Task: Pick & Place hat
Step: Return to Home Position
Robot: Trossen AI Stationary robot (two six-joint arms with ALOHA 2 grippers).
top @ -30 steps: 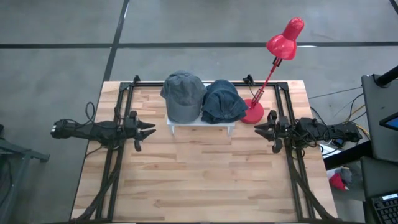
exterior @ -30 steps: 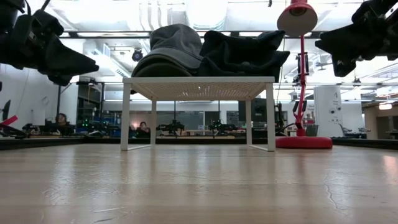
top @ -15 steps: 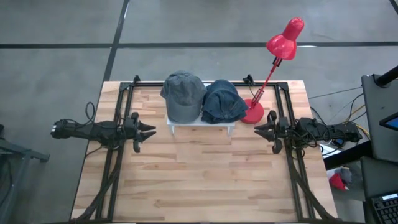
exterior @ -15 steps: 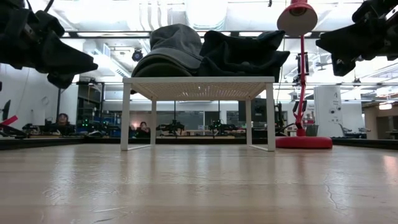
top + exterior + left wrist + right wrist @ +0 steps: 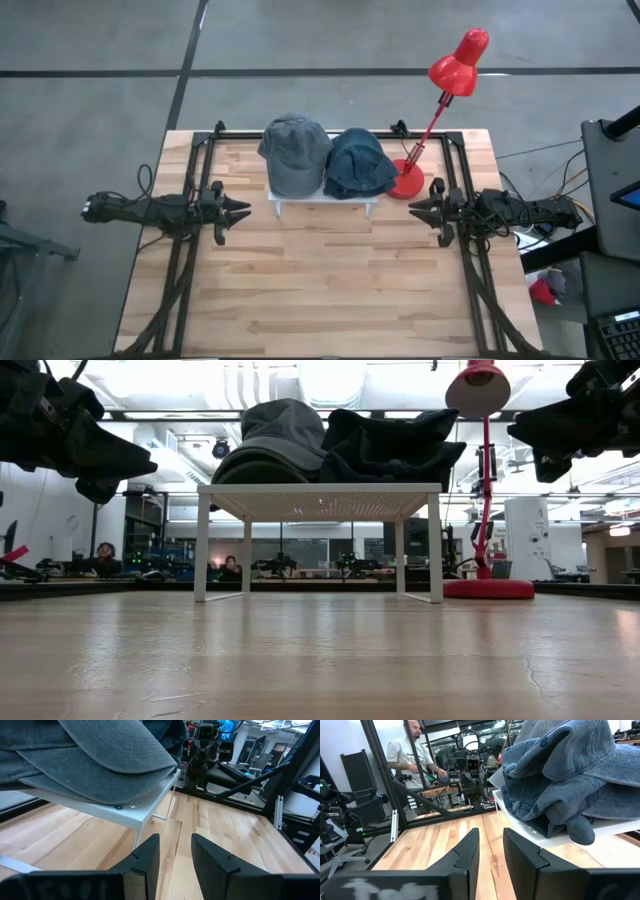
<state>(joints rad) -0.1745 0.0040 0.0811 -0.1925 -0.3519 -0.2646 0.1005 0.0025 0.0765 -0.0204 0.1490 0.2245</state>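
1. Almost nothing has moved since a second ago; the left arm only slid back a tiny bit. From above, the left gripper (image 5: 240,210) and the right gripper (image 5: 415,211) hang at the two sides of the surface (image 5: 320,290). Both are released and hold nothing. The gray cap (image 5: 294,155) lies on the white shelf (image 5: 322,203), touching the blue hat (image 5: 360,163).
2. From table height, both hats sit well on the shelf. The grippers hang high, off to the sides.
3. On the left wrist, the fingers (image 5: 145,862) stand apart and the cap's brim is close. I think this arm should pull straight back, so it does not bump the brim.
4. On the right wrist, the fingers (image 5: 522,857) are apart too. That arm should go slow and keep away from the red lamp (image 5: 445,80).
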